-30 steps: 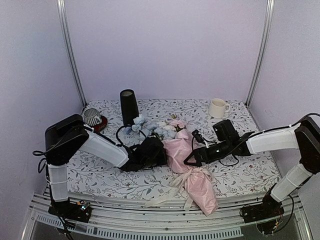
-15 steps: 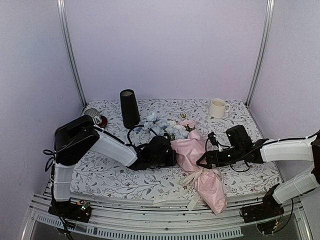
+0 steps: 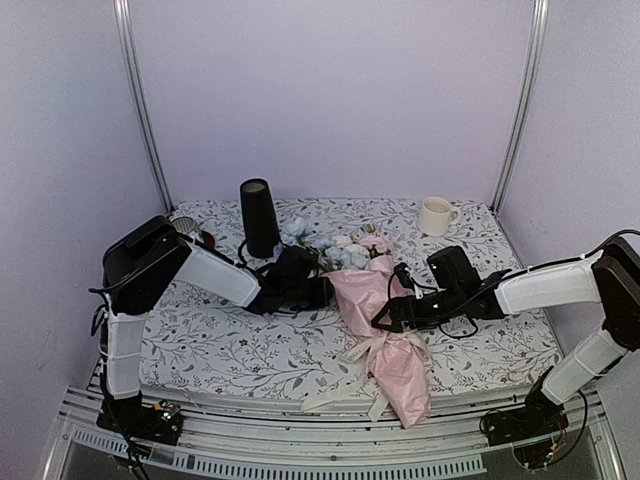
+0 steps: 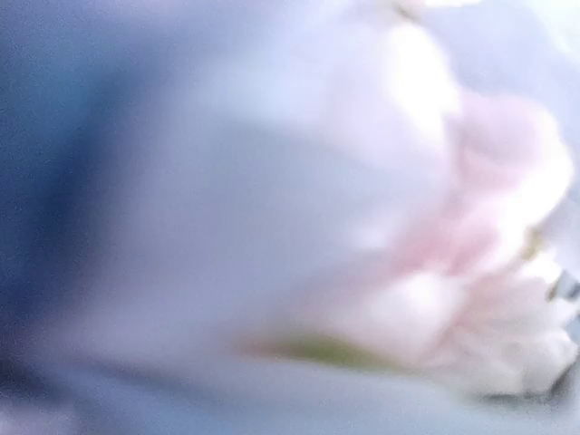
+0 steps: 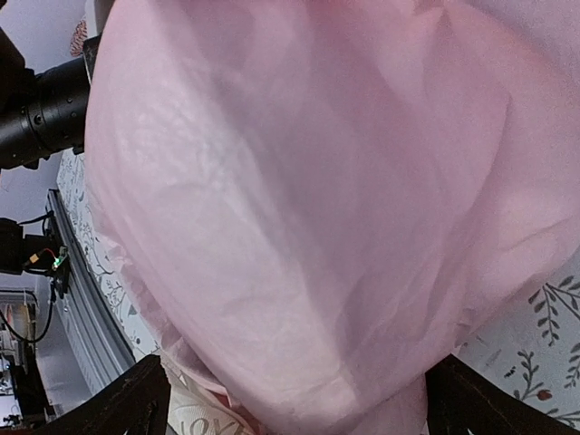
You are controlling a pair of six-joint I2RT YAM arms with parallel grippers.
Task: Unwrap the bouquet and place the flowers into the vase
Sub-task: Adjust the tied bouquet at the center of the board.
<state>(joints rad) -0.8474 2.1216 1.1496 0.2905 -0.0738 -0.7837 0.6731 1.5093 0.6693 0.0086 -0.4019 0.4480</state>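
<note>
Freeing the flowers (image 3: 345, 255) from the wrap, by my reading. Both right fingers (image 5: 136, 406) spread wide, one on each side of the pink paper (image 5: 290, 199), which bulges between them; not closed on it. Both left fingers (image 3: 315, 288) pressed together at the cone's mouth, just below the blooms. That wrist view is all blur, so cannot tell if a stem is pinched.

To do it well: right should close on paper only, below the blooms and above the ribbon (image 3: 372, 352). It pins the wrap to the table (image 3: 220, 345) while left draws stems out along the cone, not sideways.

The bouquet (image 3: 375, 315) lies flat mid-table. Long axis runs near-right to far-left. Blooms point to the far edge, near the upright vase (image 3: 258, 215); tail points to the near edge.
</note>
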